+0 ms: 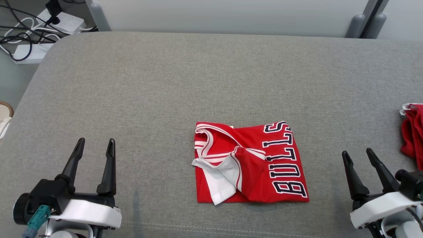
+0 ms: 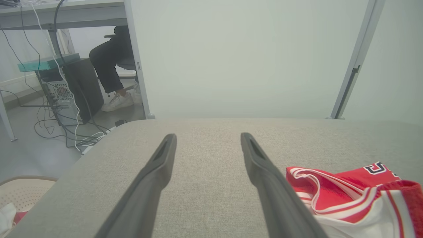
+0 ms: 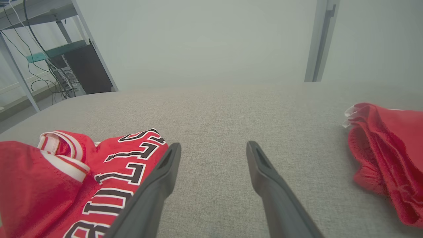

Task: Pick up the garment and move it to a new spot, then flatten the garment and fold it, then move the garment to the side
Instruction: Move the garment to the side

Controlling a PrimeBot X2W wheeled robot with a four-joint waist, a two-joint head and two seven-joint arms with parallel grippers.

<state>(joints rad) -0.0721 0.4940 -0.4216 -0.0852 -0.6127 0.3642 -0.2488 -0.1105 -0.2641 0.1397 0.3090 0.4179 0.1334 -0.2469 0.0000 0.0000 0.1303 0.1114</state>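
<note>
Left gripper (image 1: 96, 141), right gripper (image 1: 356, 151) flank folded garment (image 1: 257, 165); basket (image 2: 29, 188) holds cloth (image 2: 6, 214).

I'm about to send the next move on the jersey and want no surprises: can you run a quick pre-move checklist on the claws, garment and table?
1. Left claw open, holding nothing: ok.
2. Right claw open, holding nothing: ok.
3. Red jersey lies on the table between the claws, touched by neither: ok.
4. Jersey flat and neatly folded: not ok; collar bunched, white inside turned out on its left side.
5. Second red garment at the table's right edge lies apart from the jersey: ok.
6. Whether this fold counts as finished: cannot tell.
</note>
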